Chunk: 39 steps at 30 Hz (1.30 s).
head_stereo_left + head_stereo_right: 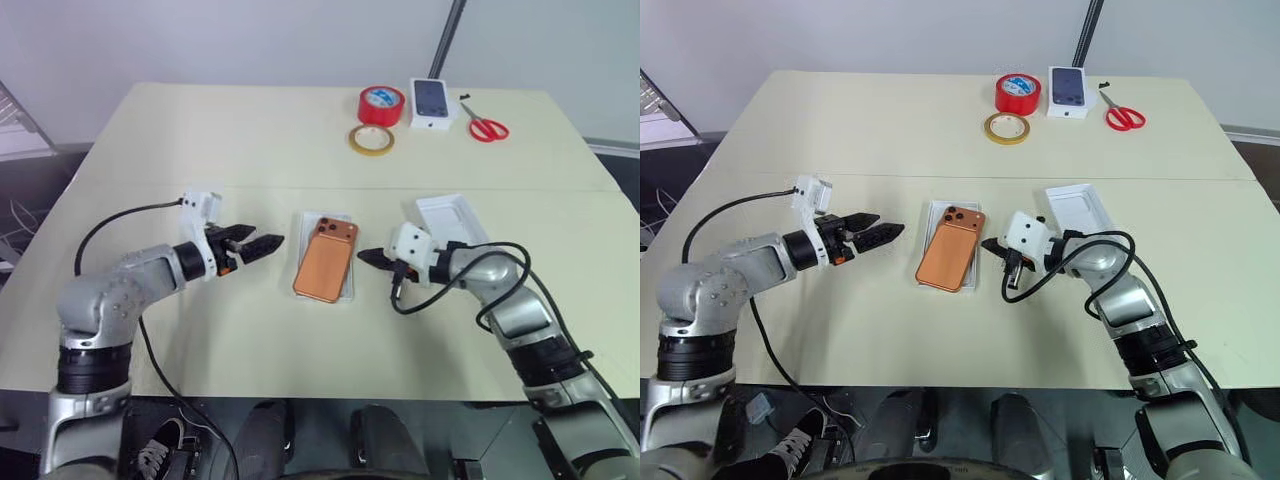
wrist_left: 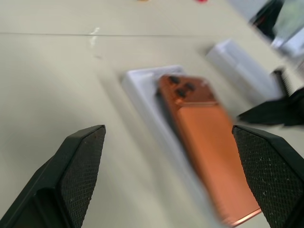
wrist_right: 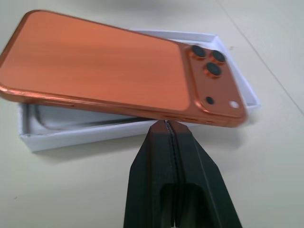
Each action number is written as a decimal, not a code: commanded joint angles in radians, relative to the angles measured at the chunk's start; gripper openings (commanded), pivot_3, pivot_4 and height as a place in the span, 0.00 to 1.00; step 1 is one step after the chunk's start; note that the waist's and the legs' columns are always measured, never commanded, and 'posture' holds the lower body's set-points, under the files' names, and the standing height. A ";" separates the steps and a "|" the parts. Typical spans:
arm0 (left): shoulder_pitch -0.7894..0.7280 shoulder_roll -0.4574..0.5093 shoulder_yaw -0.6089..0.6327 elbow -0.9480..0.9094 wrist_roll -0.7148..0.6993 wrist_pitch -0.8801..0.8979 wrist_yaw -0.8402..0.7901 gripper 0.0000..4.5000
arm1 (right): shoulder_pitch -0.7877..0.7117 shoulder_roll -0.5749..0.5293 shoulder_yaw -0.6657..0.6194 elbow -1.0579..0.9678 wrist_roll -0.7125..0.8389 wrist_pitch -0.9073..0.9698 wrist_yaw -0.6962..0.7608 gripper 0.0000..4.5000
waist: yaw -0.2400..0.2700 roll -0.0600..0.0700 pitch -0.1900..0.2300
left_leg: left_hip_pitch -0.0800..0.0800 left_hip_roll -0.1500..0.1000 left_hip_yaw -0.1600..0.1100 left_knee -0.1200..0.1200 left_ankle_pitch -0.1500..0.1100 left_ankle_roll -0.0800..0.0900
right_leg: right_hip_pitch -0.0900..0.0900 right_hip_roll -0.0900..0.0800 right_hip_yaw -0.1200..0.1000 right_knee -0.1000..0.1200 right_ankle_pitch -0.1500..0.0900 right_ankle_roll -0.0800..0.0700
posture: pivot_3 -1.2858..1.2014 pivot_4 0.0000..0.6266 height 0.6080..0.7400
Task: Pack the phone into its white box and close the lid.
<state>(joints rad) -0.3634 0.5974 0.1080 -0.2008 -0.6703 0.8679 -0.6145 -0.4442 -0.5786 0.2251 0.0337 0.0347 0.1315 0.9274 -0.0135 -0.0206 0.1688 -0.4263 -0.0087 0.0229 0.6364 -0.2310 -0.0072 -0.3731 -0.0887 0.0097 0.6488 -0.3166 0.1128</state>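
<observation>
The copper-orange phone lies back up and askew on the white box. Its camera corner points away from me, and one long edge rides over the box wall. My right gripper is shut and empty, its tips just short of the phone's right long edge. My left gripper hovers open a short way left of the phone, touching nothing. A shallow white piece with a rounded inner outline lies behind the right wrist. I cannot tell whether it is the lid.
At the table's far side sit a red tape roll, a yellowish tape roll, a small white box with a phone picture and red scissors. A seam crosses the table. Black cables loop off both wrists.
</observation>
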 commanded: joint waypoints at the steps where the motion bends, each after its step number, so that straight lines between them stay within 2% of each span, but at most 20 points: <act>1: 0.037 0.022 -0.044 -0.003 0.123 -0.235 -0.096 1.00 | -0.010 -0.001 0.013 0.006 -0.036 -0.035 -0.013 0.01 | 0.000 0.000 0.000 | 0.000 0.000 0.000 -0.002 -0.001 0.003 | -0.001 0.000 0.000 -0.001 0.000 0.000 | 0.52 0.24 0.91; 8: 0.055 -0.004 -0.053 0.037 0.154 -0.310 -0.136 1.00 | -0.054 0.030 0.022 0.040 -0.038 -0.043 -0.011 0.01 | -0.003 0.000 0.000 | 0.000 0.001 0.000 -0.005 -0.002 0.005 | -0.003 -0.001 0.000 -0.001 0.000 0.000 | 0.52 0.24 0.91; 20: 0.076 -0.057 -0.057 0.011 0.179 -0.298 -0.099 1.00 | -0.173 0.115 0.061 0.208 -0.091 -0.127 -0.033 0.01 | -0.004 0.001 0.000 | 0.000 0.001 0.000 -0.004 -0.001 0.005 | -0.003 0.001 0.000 0.001 0.000 0.000 | 0.52 0.24 0.91; 26: 0.088 -0.072 -0.049 -0.009 0.173 -0.283 -0.083 1.00 | -0.195 0.118 0.044 0.233 -0.117 -0.177 -0.069 0.01 | -0.004 0.001 0.000 | 0.000 0.001 0.000 -0.003 -0.001 0.005 | -0.003 0.001 0.000 0.002 0.000 0.000 | 0.52 0.24 0.91; 29: 0.088 -0.075 -0.051 -0.008 0.178 -0.288 -0.080 1.00 | -0.187 0.140 -0.013 0.174 0.001 -0.089 -0.028 0.01 | -0.003 0.001 0.000 | 0.000 0.001 0.000 -0.003 -0.001 0.005 | -0.003 0.001 0.000 0.002 0.001 0.000 | 0.52 0.24 0.91; 34: 0.082 -0.082 -0.052 0.000 0.173 -0.287 -0.083 1.00 | -0.090 0.115 0.017 -0.035 0.102 0.023 0.084 0.01 | -0.001 0.001 0.000 | 0.000 0.001 0.000 -0.003 -0.001 0.005 | -0.002 0.001 0.000 0.002 0.001 0.000 | 0.52 0.24 0.91; 39: 0.067 -0.093 -0.063 0.015 0.183 -0.292 -0.083 1.00 | -0.067 0.145 0.075 -0.003 0.001 0.009 0.008 0.01 | -0.001 0.001 0.000 | 0.000 0.001 0.000 -0.002 -0.001 0.005 | -0.002 0.001 0.000 0.004 0.000 0.000 | 0.52 0.24 0.91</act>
<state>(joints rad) -0.2800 0.5060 0.0467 -0.1668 -0.4885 0.5846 -0.6947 -0.4888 -0.4447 0.2996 0.0303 0.0634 0.1601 0.9704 -0.0148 -0.0200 0.1689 -0.4259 -0.0076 0.0227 0.6349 -0.2324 -0.0020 -0.3754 -0.0876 0.0093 0.6527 -0.3161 0.1128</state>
